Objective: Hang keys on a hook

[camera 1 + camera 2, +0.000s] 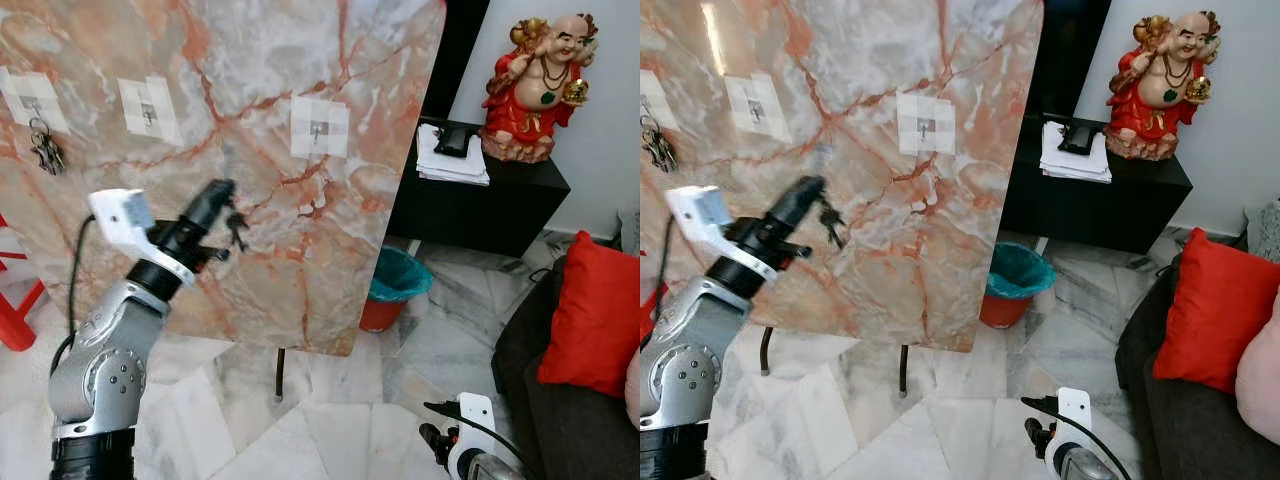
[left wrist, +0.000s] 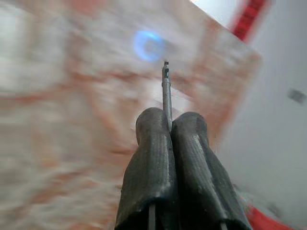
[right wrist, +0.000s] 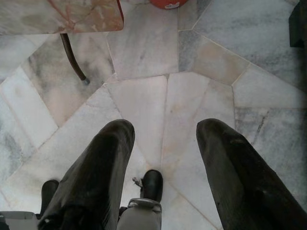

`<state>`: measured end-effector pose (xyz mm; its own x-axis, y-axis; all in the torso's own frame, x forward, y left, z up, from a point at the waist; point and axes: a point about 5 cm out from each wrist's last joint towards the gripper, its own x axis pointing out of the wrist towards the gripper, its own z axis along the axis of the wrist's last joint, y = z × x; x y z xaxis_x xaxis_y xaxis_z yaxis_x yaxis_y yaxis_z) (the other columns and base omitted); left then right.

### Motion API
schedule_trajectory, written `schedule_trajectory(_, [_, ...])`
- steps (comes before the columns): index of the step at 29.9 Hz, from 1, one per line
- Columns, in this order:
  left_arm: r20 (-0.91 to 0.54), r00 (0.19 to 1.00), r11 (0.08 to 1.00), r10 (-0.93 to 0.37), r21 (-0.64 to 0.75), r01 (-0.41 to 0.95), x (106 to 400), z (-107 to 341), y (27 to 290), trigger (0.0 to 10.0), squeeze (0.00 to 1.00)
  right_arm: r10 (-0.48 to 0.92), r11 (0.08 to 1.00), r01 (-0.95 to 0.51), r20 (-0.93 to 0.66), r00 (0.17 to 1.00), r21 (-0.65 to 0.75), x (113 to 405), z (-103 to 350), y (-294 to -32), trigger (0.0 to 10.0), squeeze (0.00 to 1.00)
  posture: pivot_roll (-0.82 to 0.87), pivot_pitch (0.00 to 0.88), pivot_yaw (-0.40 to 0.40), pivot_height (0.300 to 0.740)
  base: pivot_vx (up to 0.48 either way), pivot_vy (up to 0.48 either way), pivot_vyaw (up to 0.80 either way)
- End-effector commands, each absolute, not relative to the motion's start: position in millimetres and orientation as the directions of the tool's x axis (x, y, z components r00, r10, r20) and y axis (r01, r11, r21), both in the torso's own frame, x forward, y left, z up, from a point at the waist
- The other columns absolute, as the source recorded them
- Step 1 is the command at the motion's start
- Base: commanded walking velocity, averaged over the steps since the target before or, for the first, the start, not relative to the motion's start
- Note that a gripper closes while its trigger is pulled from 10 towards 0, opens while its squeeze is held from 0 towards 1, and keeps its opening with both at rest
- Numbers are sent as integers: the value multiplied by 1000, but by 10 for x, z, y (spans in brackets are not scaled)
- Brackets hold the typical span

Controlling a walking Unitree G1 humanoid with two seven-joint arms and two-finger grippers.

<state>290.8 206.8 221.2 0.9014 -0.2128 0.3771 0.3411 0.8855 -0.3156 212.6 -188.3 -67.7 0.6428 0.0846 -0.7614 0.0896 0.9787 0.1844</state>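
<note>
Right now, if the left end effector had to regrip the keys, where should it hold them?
Probably at the ring end. The left end effector pinches the keys from the side, and they dangle free below its tips. Come from the room side, since the marble board stands close behind.

Counts, head view:
3 hooks (image 1: 319,128) on board, 2 key sets (image 1: 45,148), 1 bin (image 1: 395,288), 1 statue (image 1: 535,85), 2 cushions (image 1: 596,315).

Head stereo pair, 2 wrist cameras

Marble board (image 1: 250,150) pink-orange w/ rust-red veins, bin (image 1: 395,288) teal & red, cushions (image 1: 595,315) red & pink
</note>
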Motion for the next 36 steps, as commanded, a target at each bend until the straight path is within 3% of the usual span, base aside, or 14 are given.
schedule_trajectory(1, [367,927,924,-84,-320,211,2926,2199,2182,10000,0,67,983,91,-765,641,162,2112,-680,-1924,10000,0,170,0,-132,740,0,0,0])
schedule_trajectory(2, [323,946,963,26,-263,63,2941,2150,2286,10000,0,63,983,93,-765,640,159,2109,-682,-1927,10000,0,170,0,-131,740,0,0,0])
schedule_trajectory(3, [323,946,963,26,-263,63,2941,2150,2286,10000,0,63,983,93,-765,640,159,2109,-682,-1927,10000,0,170,0,-131,740,0,0,0])
schedule_trajectory(5, [248,960,991,131,-31,-127,2969,2059,2381,10000,0,60,983,94,-768,638,155,2095,-690,-1927,10000,0,172,0,-128,740,0,0,0])
schedule_trajectory(11, [244,956,965,162,162,-205,2998,2032,2339,10000,0,65,982,95,-769,636,162,2079,-700,-1914,10000,0,166,0,-123,740,0,0,0])
schedule_trajectory(22, [330,906,904,265,241,-352,3055,2114,2381,10000,0,79,980,91,-765,639,177,2079,-700,-1901,10000,0,164,0,-129,740,0,0,0])
schedule_trajectory(36, [371,866,861,335,253,-442,3044,2138,2472,10000,0,95,981,70,-763,640,181,2093,-694,-1879,10000,0,165,0,-125,740,0,0,0])
